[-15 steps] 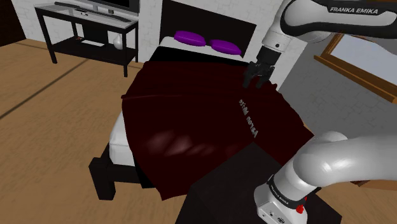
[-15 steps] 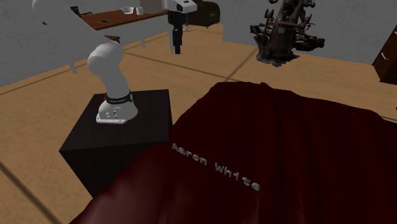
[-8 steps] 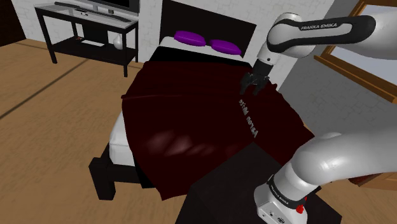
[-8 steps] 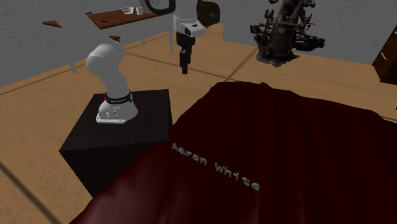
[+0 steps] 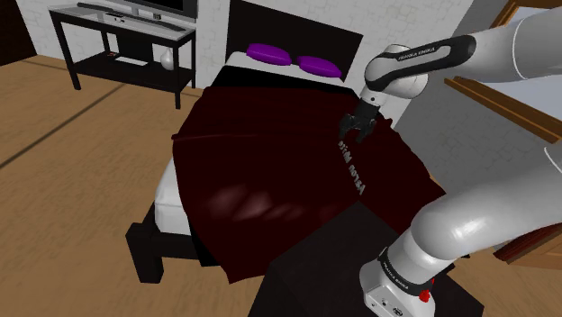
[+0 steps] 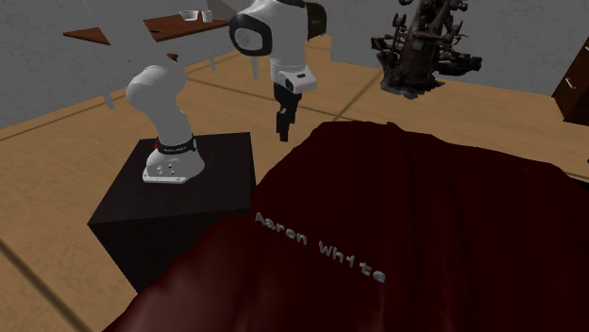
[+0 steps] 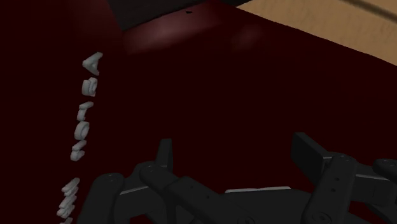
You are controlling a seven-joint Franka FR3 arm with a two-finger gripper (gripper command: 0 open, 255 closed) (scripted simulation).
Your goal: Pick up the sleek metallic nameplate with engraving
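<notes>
The nameplate (image 6: pixel 319 247), rendered as raised grey letters reading "Aaron White", is seen lying flat on the dark red bedspread (image 6: pixel 453 217), near the edge beside the black stand (image 6: pixel 203 203). The gripper (image 5: pixel 355 137) is held over the bedspread by the end of the lettering farther from the stand, its fingers (image 7: pixel 164 154) spread apart and not touching the letters. "FRANKA EMIKA" is printed on the white arm (image 5: pixel 414 54)

cover (image 5: pixel 270 153) dark maroon | pillows (image 5: pixel 268 54) purple | nameplate (image 7: pixel 81 130) grey letters | tool (image 5: pixel 357 135) black | floor (image 5: pixel 72 162) tan wood | stand (image 5: pixel 315 270) black | arm (image 5: pixel 468 225) white
</notes>
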